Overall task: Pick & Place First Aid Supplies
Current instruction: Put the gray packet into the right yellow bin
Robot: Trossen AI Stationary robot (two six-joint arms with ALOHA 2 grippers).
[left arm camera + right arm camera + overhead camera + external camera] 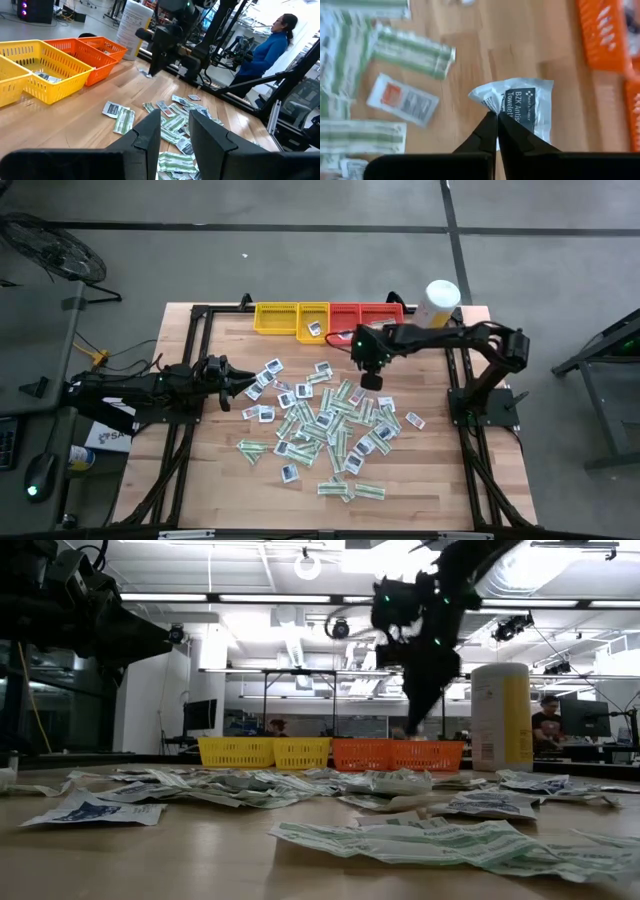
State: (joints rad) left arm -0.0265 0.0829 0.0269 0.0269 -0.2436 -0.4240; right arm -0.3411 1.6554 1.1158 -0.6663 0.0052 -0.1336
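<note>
Packets [325, 430] lie scattered across the middle of the wooden table [440, 480], narrow white-and-green strips pointing every which way among small white squares with a dark centre, many overlapping. Right gripper [496, 117] hangs above the bare wood between that pile and the orange trays [375, 315], its two fingers pinched tight together on the corner of one white packet [522, 107]. That packet is a squarish white sachet with a dark printed label, crumpled where the fingers bite it, the rest of it sticking out past the fingertips; in the low view its own tilt is too small to make out. Left gripper [175, 127] waits raised at the left edge of the pile, fingers parted with a clear gap, nothing between them. Along the far edge sit two yellow trays [290, 318] beside the orange ones, one packet already lying in the second yellow tray. A tall white-and-yellow canister [440, 302] stands upright just past the orange trays. A person in blue [272, 42] stands beyond the table
</note>
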